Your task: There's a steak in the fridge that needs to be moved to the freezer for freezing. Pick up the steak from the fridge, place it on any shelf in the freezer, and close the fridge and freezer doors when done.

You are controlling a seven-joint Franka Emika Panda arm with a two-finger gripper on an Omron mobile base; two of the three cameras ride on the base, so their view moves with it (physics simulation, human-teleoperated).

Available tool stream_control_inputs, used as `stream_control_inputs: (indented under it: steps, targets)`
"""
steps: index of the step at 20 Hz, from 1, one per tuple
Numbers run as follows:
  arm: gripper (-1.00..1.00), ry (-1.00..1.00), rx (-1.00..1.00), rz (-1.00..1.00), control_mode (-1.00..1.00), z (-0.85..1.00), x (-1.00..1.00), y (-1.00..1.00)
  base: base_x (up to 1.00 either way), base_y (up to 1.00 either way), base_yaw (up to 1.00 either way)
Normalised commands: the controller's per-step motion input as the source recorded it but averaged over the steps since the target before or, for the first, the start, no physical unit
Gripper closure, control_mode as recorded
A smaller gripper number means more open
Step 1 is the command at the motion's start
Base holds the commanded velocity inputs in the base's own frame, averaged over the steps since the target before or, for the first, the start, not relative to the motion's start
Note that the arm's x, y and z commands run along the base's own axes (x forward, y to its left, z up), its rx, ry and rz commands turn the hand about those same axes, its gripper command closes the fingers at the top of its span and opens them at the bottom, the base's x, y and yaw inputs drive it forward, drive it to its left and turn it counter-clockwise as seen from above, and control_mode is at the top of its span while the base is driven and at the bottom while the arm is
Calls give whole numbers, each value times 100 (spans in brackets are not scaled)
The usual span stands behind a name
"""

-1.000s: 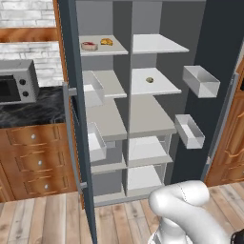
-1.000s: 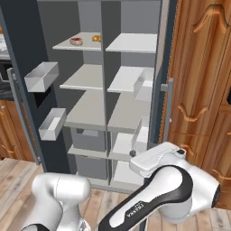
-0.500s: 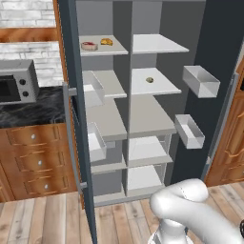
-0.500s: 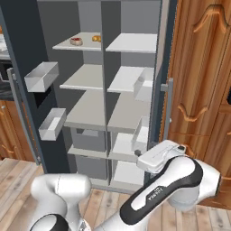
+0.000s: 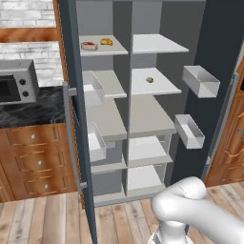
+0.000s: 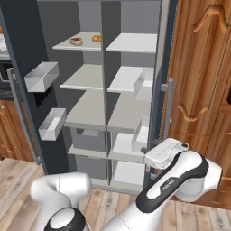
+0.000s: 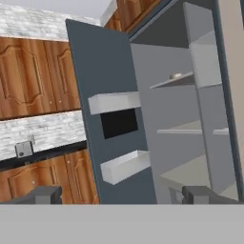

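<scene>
**Steak on top shelf; both doors open; arm low at right**

The steak [image 5: 88, 45] lies on the top shelf [image 5: 102, 49] of one open compartment of the tall slate-grey appliance, just beside a small golden-brown pastry [image 5: 106, 42], the two not touching. The right base view shows the same pair, steak [image 6: 76, 41] to the left of the pastry [image 6: 96, 39].

Near field: the white arm [image 6: 173, 180] is folded low in front of the appliance's right side, its hand [image 6: 166, 152] close to the right door's bar handle [image 6: 168, 109]. The left base view shows the arm's rounded white link [image 5: 190, 205] and not the hand.

Gripper: in the hand view the gripper [image 7: 123, 195] shows two dark fingertips [image 7: 44, 194] set wide apart at the bottom edge, released, nothing between them.

Middle field: the hand view looks past the inner face of one open door [image 7: 109, 128], which carries two pale bins [image 7: 125, 164] and a black rectangle [image 7: 119, 122]. The base views show that door from the front-side angle with the bins [image 6: 41, 76] projecting inward.

Far field: the left base view shows a microwave [image 5: 18, 82] on a dark counter [image 5: 28, 112] over wooden drawers [image 5: 34, 162]. A small dark round item [image 5: 149, 80] rests on the second shelf of the other compartment.
</scene>
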Motion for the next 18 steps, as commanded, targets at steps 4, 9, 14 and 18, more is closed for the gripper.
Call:
stream_control_inputs:
  steps: [4,9,14,18]
  targets:
    - [-100,0,0,0,-100,-23,56,-3,0,0,0]
    - [-100,1,2,0,-100,-2,31,-38,0,0,0]
    - [-100,2,1,0,-100,-11,12,-34,0,0,0]
    - [-100,3,0,0,-100,-43,39,-1,0,0,0]
